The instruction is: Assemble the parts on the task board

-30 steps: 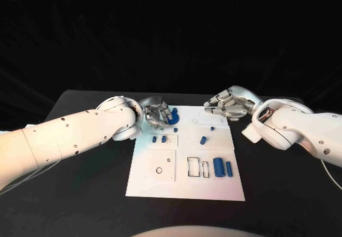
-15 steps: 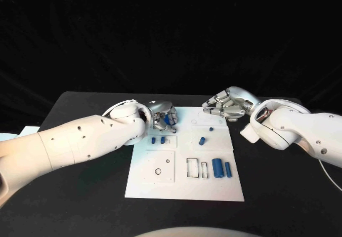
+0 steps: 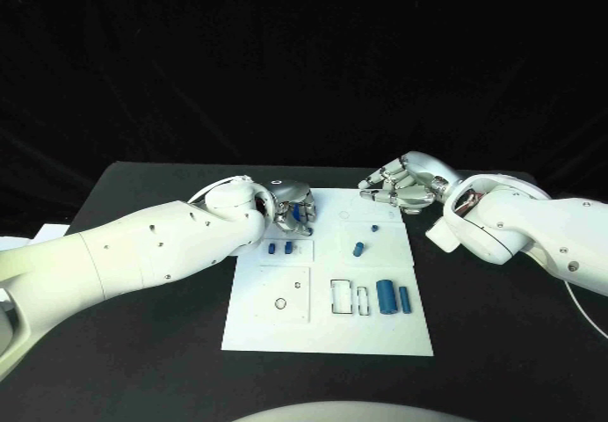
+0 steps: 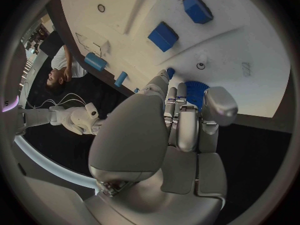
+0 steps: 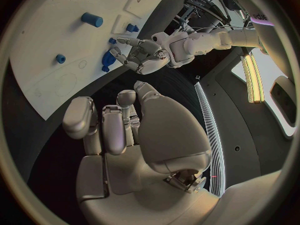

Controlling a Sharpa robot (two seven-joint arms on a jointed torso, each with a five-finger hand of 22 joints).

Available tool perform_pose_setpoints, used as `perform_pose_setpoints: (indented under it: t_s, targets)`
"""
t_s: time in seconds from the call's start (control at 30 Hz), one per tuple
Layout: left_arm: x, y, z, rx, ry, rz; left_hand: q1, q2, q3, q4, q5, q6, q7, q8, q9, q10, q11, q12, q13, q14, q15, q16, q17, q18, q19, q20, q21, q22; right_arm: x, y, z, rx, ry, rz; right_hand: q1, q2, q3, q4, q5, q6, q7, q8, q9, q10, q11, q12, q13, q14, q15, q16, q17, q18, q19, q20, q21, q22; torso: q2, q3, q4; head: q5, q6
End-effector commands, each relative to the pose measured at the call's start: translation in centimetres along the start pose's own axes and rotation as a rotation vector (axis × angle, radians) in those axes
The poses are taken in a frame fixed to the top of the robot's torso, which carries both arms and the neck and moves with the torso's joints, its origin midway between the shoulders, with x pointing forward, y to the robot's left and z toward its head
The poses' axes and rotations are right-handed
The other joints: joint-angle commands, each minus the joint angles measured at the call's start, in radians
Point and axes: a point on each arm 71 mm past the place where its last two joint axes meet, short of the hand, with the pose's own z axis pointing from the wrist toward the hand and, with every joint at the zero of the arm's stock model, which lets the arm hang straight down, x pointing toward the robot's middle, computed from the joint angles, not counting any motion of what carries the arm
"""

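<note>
Left hand (image 3: pixel 290 207) lowered w/ fingers closed round blue curved part (image 3: pixel 301 212), now at far-left corner of task board (image 3: pixel 329 330). Part tucked deeper vs a sec ago. Probably being seated. Right hand (image 3: pixel 403 186) hovered curled, empty, at far-right edge.

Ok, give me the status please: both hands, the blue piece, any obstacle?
Left hand holds a blue piece at the board's far left corner. Right hand curled, holding nothing, at the far right corner. No obstacle seen.
</note>
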Motion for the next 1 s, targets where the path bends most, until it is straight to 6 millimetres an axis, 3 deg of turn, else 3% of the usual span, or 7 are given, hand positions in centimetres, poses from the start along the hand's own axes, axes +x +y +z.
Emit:
perform_pose_setpoints:
  t_s: [0.03,0.27,0.47,1.0]
  targets:
    - [0.40,-0.06,0.13,-0.022,0.050,0.035,0.000,0.004,0.010,-0.001,-0.002,0.010,-0.001,-0.010,-0.004,0.023,-0.004,-0.006,-0.003,0.037,-0.008,0.010,0.005,-0.024,0.027,-0.002,0.091,0.073,0.16,0.13,0.02,-0.012,0.010,-0.007,-0.002,0.010,0.001,0.003,-0.004,0.000,0.004,0.003,-0.002,-0.002,0.001,-0.002,-0.001,0.047,0.009,-0.003,0.020,0.018,-0.005,0.001,-0.003,-0.001,0.000,-0.0004,-0.0001,0.006,-0.006]
    - [0.55,-0.04,0.32,-0.040,0.066,0.041,-0.004,0.004,0.016,0.003,-0.002,0.025,-0.004,-0.016,-0.006,0.037,-0.005,-0.018,-0.009,0.039,-0.009,0.011,-0.001,-0.027,0.030,-0.005,0.117,0.096,0.25,0.24,0.04,-0.015,0.012,-0.008,0.003,0.015,0.004,0.003,-0.003,0.000,0.003,0.004,-0.002,-0.002,0.001,-0.001,-0.002,0.047,0.008,-0.004,0.020,0.018,-0.005,0.001,-0.003,-0.001,0.000,-0.0007,-0.0005,0.005,-0.009]
    - [0.61,0.01,0.49,-0.046,0.062,0.037,-0.001,0.007,0.026,0.003,-0.001,0.035,-0.006,-0.021,-0.007,0.049,-0.008,-0.028,-0.014,0.039,-0.010,0.012,-0.006,-0.028,0.029,-0.006,0.127,0.107,0.33,0.31,0.08,-0.015,0.014,-0.009,0.003,0.015,0.004,0.003,-0.003,0.000,0.003,0.004,-0.002,-0.002,0.001,-0.001,-0.002,0.047,0.008,-0.004,0.020,0.018,-0.005,0.001,-0.003,-0.001,-0.001,-0.0014,0.0030,0.003,-0.012]
    - [0.90,-0.43,0.62,-0.026,0.058,0.019,0.003,0.004,0.042,0.001,-0.001,0.039,-0.008,-0.038,-0.012,0.066,-0.011,-0.055,-0.024,0.040,-0.017,0.014,-0.010,-0.030,0.028,-0.009,0.142,0.122,0.42,0.40,0.12,-0.015,0.015,-0.011,0.009,0.019,0.009,0.001,0.000,0.000,0.002,0.004,-0.002,-0.002,0.000,-0.001,-0.003,0.047,0.008,-0.005,0.019,0.018,-0.005,0.001,-0.004,-0.002,0.000,-0.0009,0.0008,0.006,-0.016]
